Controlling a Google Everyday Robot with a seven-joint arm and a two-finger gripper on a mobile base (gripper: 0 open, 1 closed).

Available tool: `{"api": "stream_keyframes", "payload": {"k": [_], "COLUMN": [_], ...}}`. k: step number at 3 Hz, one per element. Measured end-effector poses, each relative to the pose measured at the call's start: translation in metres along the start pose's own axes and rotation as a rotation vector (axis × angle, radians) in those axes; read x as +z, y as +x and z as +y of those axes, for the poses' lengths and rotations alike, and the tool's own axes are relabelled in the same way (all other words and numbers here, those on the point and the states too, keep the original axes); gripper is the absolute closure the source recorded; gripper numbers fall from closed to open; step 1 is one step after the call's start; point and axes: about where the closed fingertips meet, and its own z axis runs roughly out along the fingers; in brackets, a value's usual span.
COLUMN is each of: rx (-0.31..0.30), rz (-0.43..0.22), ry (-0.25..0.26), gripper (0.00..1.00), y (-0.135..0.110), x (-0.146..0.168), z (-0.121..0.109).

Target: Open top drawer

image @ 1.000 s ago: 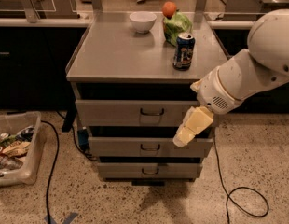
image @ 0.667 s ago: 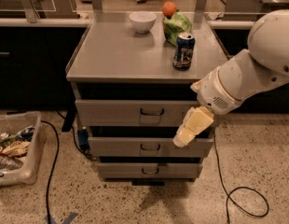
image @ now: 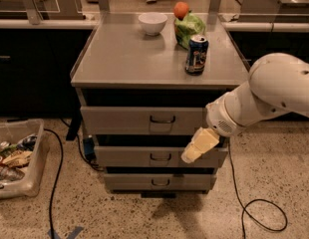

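The top drawer [image: 119, 121] was a grey metal one, the uppermost and widest of its stack. Its flat front sat level under a dark gap below the table [image: 129, 59] top. A small dark wire handle [image: 162, 119] sat at the centre of the front, with nothing touching it. The end effector [image: 194, 149] hung below and to the right of that handle, near the drawer's lower right corner.

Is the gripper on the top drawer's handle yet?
No, the gripper sits right of and below the top drawer's handle, in front of the middle drawer.
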Motion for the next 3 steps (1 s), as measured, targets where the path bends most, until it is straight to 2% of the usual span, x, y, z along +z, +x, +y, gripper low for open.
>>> {"api": "stream_keyframes", "payload": {"k": [1,2,3], "rx": [0.098,0.099,0.125], "rz": [-0.004,-0.004,-0.08], "ry": [0.056,0.056,0.086], "gripper": [0.0,0.0,0.0], "y": [0.02,0.02,0.018], "x": [0.032,0.032,0.034], "z": [-0.027,-0.028,-0.045]}}
